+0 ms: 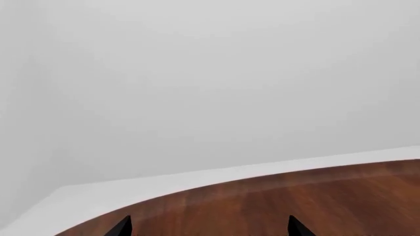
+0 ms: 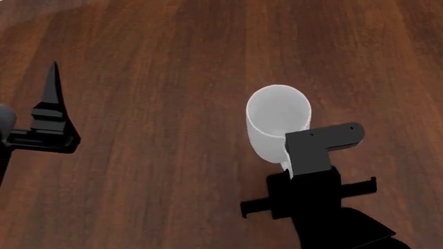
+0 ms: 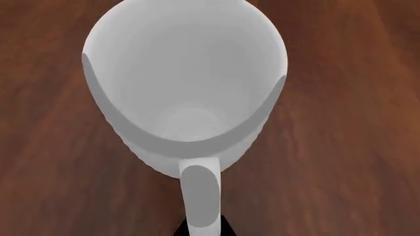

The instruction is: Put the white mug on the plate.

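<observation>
now right claw gripping white mug handle

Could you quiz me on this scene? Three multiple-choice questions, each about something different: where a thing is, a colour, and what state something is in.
1. Where is the white mug?
A. Right in front of the right gripper
B. Beside the left gripper
C. On a plate

2. What colour is the table?
A. Grey
B. Reddish-brown wood
C. Green

3. What is inside the mug?
A. Dark liquid
B. A spoon
C. Nothing

Answers:
1. A: in the head view the mug sits at the right gripper's tip, its handle pointing towards that gripper; no plate is in view.
2. B: wood grain shows in all three views.
3. C: the right wrist view looks straight down to a bare white bottom.
</observation>
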Controlling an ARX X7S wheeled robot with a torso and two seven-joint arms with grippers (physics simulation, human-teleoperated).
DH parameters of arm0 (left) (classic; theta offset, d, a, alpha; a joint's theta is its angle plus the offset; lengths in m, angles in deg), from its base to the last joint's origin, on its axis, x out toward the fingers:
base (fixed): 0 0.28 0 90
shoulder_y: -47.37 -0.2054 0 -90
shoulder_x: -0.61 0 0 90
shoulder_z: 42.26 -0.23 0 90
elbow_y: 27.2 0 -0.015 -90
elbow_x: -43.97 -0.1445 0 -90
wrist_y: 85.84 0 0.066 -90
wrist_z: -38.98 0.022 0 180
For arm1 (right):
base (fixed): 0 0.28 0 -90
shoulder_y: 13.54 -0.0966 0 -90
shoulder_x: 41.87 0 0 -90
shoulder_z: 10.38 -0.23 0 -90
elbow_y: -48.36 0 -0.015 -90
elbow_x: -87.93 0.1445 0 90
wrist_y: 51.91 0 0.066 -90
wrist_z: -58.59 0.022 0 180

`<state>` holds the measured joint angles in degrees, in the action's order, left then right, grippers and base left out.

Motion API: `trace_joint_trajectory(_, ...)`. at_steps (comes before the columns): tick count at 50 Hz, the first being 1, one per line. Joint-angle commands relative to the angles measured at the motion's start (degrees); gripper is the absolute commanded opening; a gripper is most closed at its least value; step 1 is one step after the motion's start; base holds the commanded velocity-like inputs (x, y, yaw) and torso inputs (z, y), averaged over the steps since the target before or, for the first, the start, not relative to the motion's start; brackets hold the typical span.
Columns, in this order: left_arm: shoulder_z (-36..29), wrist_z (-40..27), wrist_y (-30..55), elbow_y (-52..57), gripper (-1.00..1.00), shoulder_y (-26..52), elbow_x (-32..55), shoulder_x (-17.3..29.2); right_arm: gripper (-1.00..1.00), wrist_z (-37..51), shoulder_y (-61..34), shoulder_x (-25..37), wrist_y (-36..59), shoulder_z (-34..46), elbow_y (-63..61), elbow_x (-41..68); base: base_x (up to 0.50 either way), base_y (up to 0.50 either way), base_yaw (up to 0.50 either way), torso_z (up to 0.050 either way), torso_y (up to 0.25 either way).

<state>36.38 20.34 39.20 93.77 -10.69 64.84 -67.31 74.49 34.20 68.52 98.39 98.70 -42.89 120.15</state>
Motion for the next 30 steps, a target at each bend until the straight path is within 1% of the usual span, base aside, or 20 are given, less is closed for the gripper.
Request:
trace_joint_trajectory(1, -0.46, 0.93, -2.00, -2.17, 1.00, 0.01, 0.01, -0.30, -1.00, 6.15, 6.99, 3.81, 7.84, -7.93, -14.28, 4.03, 0.00, 0.00, 0.00, 0.000, 0.000)
trace_joint_trajectory(7, -0.52, 1.28, -2.71, -2.82, 1.00, 0.08, 0.24, -0.46, -1.00, 9.07, 10.04, 4.76, 11.35, -11.80, -19.53, 6.12, 0.00, 0.00, 0.00, 0.000, 0.000)
trace_joint_trajectory(14, -0.96, 2.07, -4.35, -4.70, 1.00, 0.29, 0.13, -0.82, -1.00, 13.09, 15.76, 5.68, 15.95, -19.59, -26.10, 9.23, 0.00, 0.00, 0.00, 0.000, 0.000)
trace_joint_trajectory(20, -1.18, 2.79, -5.68, -6.42, 1.00, 0.40, 0.18, -1.08, -1.00, 15.14, 20.01, 5.92, 17.60, -24.87, -29.37, 10.77, 0.00, 0.00, 0.00, 0.000, 0.000)
trace_joint_trajectory(22, -0.91, 2.74, -4.45, -6.10, 1.00, 1.36, 0.85, -1.00, -1.00, 15.60, 20.92, 5.96, 17.89, -26.07, -29.87, 11.03, 0.00, 0.00, 0.00, 0.000, 0.000)
trace_joint_trajectory(24, -1.27, 3.19, -6.44, -7.42, 1.00, 0.48, 0.21, -1.21, -1.00, 16.11, 22.14, 5.94, 18.07, -28.07, -30.22, 11.34, 0.00, 0.00, 0.00, 0.000, 0.005)
trace_joint_trajectory(25, -1.08, 3.14, -5.45, -7.17, 1.00, 1.22, 0.70, -1.13, -1.00, 16.24, 22.57, 6.02, 18.06, -28.57, -30.38, 11.40, 0.00, 0.00, 0.00, 0.000, 0.000)
trace_joint_trajectory(27, -1.34, 3.53, -6.99, -8.24, 1.00, 0.63, 0.26, -1.30, -1.00, 16.71, 23.83, 6.06, 18.25, -30.23, -30.93, 11.65, 0.00, 0.00, 0.00, 0.000, 0.000)
trace_joint_trajectory(29, -1.19, 3.63, -6.01, -8.18, 1.00, 1.53, 0.83, -1.22, -1.00, 17.07, 25.10, 6.10, 18.54, -31.86, -31.60, 12.04, 0.00, 0.00, 0.00, 0.000, 0.000)
trace_joint_trajectory(30, -1.36, 3.76, -6.88, -8.69, 1.00, 1.09, 0.53, -1.33, -1.00, 17.31, 25.49, 6.03, 18.75, -32.53, -31.90, 12.24, 0.00, 0.00, 0.00, 0.000, 0.000)
